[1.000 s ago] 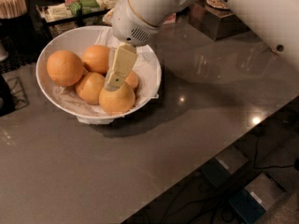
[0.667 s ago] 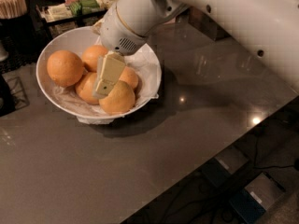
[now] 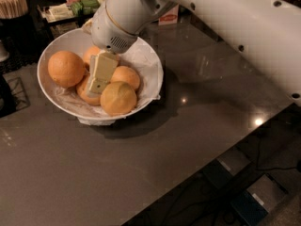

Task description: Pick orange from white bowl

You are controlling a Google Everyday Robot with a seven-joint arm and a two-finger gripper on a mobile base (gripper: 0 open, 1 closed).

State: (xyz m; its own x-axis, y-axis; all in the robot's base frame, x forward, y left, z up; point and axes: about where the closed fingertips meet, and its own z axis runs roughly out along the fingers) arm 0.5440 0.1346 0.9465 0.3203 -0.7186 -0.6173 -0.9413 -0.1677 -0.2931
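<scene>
Orange (image 3: pixel 66 68) sits untouched at the white bowl's (image 3: pixel 43 81) left side, near the table's (image 3: pixel 155 145) far left corner. The hand (image 3: pixel 97 84) has shifted leftward toward it; its width I cannot tell

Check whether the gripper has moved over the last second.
Yes. Judged against the white bowl, which has stayed put, the gripper has shifted left over the fruit, nearer the orange on the bowl's left side.
</scene>
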